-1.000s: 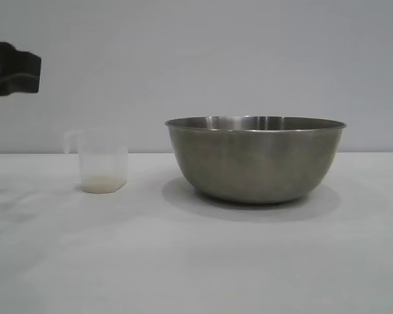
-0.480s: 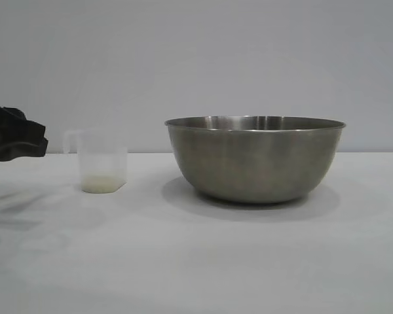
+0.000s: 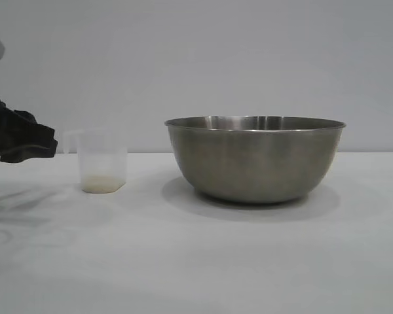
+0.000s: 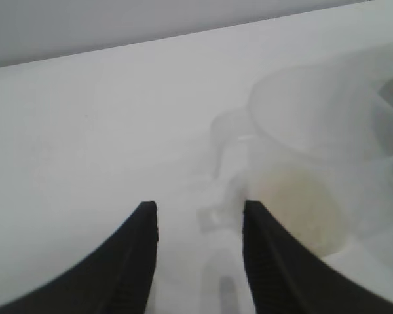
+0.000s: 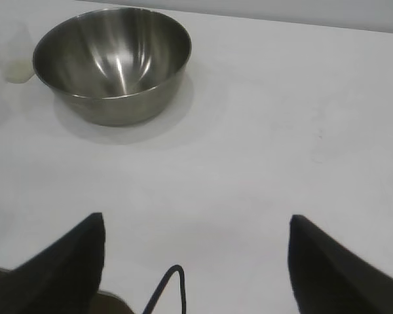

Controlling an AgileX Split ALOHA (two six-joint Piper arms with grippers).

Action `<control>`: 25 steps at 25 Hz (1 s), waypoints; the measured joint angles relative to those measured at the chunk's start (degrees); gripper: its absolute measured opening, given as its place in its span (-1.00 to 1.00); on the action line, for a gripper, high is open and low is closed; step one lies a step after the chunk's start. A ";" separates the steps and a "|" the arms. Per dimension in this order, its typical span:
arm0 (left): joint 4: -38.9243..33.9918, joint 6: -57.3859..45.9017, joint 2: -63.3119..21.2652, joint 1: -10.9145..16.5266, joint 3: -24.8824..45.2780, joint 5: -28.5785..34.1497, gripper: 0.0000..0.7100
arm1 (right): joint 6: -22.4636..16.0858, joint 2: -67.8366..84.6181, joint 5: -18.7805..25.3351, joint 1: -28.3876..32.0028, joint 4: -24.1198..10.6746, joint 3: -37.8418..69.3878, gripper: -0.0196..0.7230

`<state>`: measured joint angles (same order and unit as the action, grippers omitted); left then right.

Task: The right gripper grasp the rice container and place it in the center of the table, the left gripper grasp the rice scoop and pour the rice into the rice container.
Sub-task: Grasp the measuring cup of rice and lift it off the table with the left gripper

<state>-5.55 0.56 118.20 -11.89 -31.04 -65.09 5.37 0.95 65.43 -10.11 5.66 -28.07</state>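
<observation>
left gripper (image 4: 198,252) partly open, empty, just beside rice scoop (image 3: 103,161) handle. right gripper (image 5: 196,258) wide open, empty, well apart from rice container (image 3: 255,159).

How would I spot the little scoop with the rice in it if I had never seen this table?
Start at the big steel bowl on the white table. Look to its left in the outside view: a small see-through plastic cup stands upright, apart from the bowl. Unlike the bowl, it is whitish, has a side handle, and holds a thin layer of off-white grains.
</observation>
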 joint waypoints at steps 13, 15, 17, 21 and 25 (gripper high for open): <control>0.00 0.21 2.21 0.00 -4.06 -0.09 -0.27 | 0.00 0.00 0.00 0.00 0.10 0.00 0.42; 0.00 0.21 3.07 0.00 -4.68 -0.09 -0.27 | 0.00 0.00 0.00 0.00 0.10 0.00 0.42; 0.00 0.21 3.66 0.00 -5.66 -0.09 -0.27 | 0.00 0.00 0.00 0.00 0.10 0.00 0.42; 0.00 0.21 4.79 0.00 -7.50 -0.09 -0.27 | 0.00 0.00 0.00 0.00 0.10 0.00 0.42; -0.24 0.21 5.56 0.00 -9.34 -0.09 -0.27 | 0.00 0.00 0.00 0.00 0.10 0.00 0.42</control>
<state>-5.78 0.78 123.77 -11.89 -40.38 -65.18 5.37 0.95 65.43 -10.11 5.76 -28.07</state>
